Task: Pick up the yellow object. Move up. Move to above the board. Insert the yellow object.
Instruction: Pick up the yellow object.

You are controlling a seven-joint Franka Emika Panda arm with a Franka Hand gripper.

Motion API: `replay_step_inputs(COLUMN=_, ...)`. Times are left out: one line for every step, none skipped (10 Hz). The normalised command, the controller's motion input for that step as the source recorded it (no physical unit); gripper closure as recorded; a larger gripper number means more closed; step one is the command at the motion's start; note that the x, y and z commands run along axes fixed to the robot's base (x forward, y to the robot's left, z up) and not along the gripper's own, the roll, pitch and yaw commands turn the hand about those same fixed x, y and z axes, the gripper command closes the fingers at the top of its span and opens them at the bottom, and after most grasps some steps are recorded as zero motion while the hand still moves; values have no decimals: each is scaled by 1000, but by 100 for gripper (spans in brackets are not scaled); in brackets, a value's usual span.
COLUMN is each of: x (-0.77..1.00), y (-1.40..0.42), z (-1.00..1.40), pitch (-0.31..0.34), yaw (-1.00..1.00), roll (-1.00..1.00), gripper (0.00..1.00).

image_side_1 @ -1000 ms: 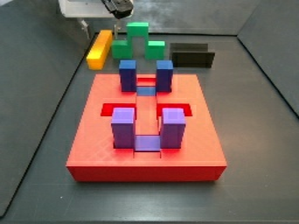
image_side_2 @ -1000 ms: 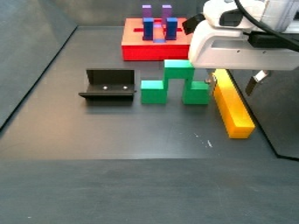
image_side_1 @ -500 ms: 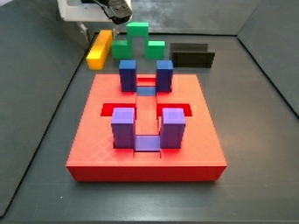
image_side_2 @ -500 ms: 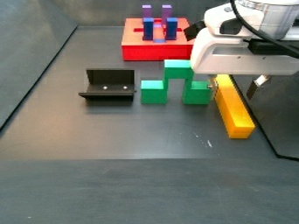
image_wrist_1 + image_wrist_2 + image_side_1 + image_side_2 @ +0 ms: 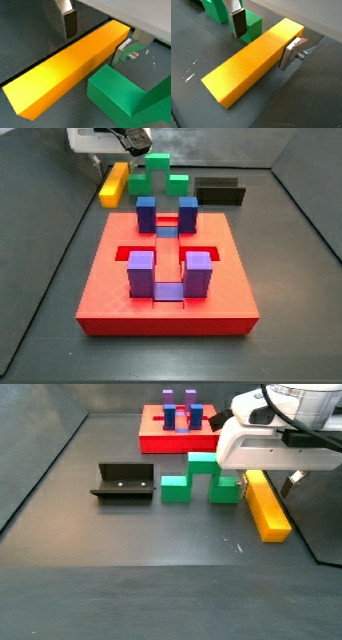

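Note:
The yellow object (image 5: 267,509) is a long orange-yellow bar lying flat on the dark floor beside the green stepped block (image 5: 203,479). In both wrist views my gripper (image 5: 100,36) (image 5: 264,39) straddles the middle of the bar. It is open: one finger (image 5: 238,22) stands clear of the bar's side with a gap, and the other finger (image 5: 291,52) is close against the opposite side. The board (image 5: 107,288), a red slab with blue and purple upright blocks, lies well away from the bar (image 5: 114,183). In a side view the gripper (image 5: 270,479) hangs right over the bar's middle.
The green stepped block (image 5: 127,97) sits just beside the bar on one finger's side. The dark fixture (image 5: 123,482) stands on the other side of the green block. A raised wall edge (image 5: 321,534) runs close along the bar's outer side.
The gripper has come down slightly over the bar's middle in the first half second, then held still. The bar has not moved.

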Motion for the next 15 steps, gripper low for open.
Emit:
replay_step_inputs(x=-17, y=0, z=-300, pitch=-131, yaw=0, roll=-123, gripper=0)
replay_step_inputs(x=0, y=0, z=0, pitch=0, yaw=0, roll=-4, gripper=0)
replay_step_inputs(x=0, y=0, z=-17, pitch=-16, yaw=0, roll=0, gripper=0)
replay_step_inputs(x=-74, y=120, z=-197, pitch=-91, yaw=-29, roll=-29, gripper=0)
replay_step_inputs(x=-86, y=146, z=-377, pitch=-129, yaw=-63, roll=-107, gripper=0)
replay_step_inputs(x=-3, y=134, z=-403, pitch=-94, yaw=-37, roll=-73, gripper=0)
replay_step_inputs(x=0, y=89, z=-423, pitch=-67, yaw=-29, roll=-47, gripper=0)
replay_step_inputs(x=0, y=11, z=-369, pitch=-36, yaw=0, roll=-39, gripper=0)
replay_step_inputs(x=86, y=0, z=-226, pitch=0, yaw=0, roll=-21, gripper=0)
replay_step_inputs(x=6, y=-60, z=-29, pitch=0, yaw=0, roll=-20, gripper=0)
replay_step_inputs(x=91, y=0, z=83, pitch=0, yaw=-34, roll=-190, gripper=0)
replay_step_inputs(x=114, y=17, z=311, pitch=-34, yaw=-63, roll=-356, gripper=0)
replay_step_inputs(x=34, y=94, z=389, pitch=-67, yaw=-69, roll=-431, gripper=0)
replay_step_inputs(x=0, y=146, z=389, pitch=-54, yaw=-63, roll=-414, gripper=0)
replay_step_inputs(x=0, y=60, z=100, pitch=0, yaw=-74, roll=-210, gripper=0)
